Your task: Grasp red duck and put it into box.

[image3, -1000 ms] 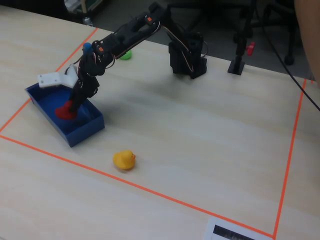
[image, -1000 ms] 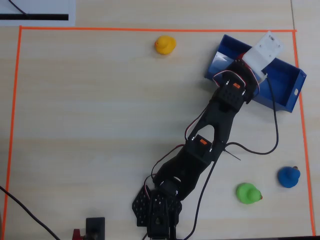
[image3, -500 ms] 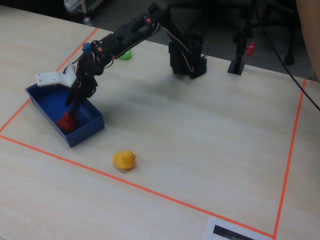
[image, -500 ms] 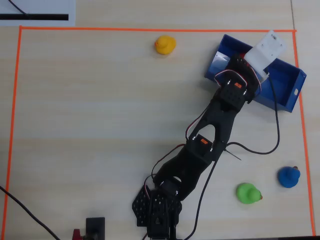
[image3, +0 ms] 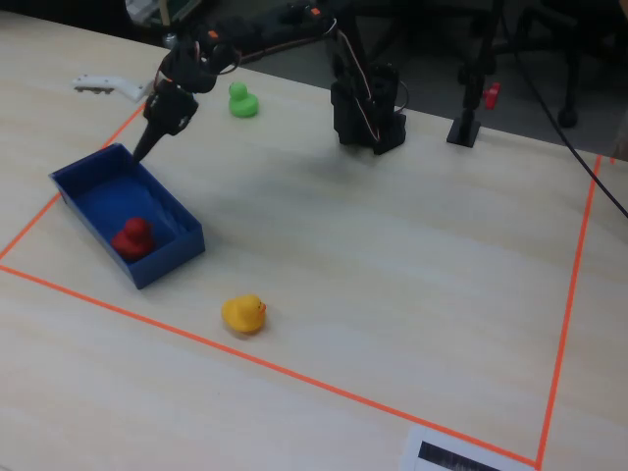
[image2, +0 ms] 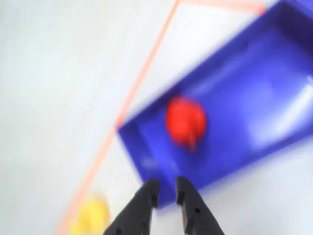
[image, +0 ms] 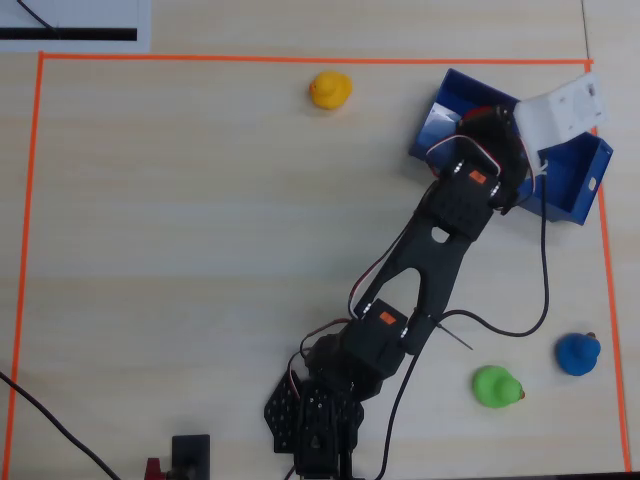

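The red duck lies inside the blue box near its front end, and shows as a red blur in the wrist view on the box floor. My gripper hangs over the box's far rim, above and apart from the duck. In the wrist view the gripper holds nothing, and its jaws stand nearly together with a narrow gap. In the overhead view the arm and a white wrist mount cover the gripper and the duck; the box sits at the right tape line.
A yellow duck stands near the box, also in the overhead view and the wrist view. A green duck and a blue duck sit at the lower right. Orange tape frames the workspace.
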Controlling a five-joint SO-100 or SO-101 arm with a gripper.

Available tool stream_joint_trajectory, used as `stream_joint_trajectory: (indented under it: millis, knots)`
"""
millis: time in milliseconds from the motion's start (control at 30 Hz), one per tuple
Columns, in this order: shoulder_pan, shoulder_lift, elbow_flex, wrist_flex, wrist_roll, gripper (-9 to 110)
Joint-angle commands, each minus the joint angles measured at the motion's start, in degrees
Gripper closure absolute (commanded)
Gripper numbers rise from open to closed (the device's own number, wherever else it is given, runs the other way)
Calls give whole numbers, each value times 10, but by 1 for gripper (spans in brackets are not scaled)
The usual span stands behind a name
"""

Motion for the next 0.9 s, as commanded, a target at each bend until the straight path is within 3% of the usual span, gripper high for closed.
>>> stream_joint_trajectory:
  millis: [0, 300, 600, 867]
  knots:
    - [-62, 183, 132, 94, -135, 101]
    - [-229, 553, 486, 272, -325, 101]
    - [-319, 854, 825, 247, -433, 101]
    - [-379, 954, 975, 209, -439, 101]
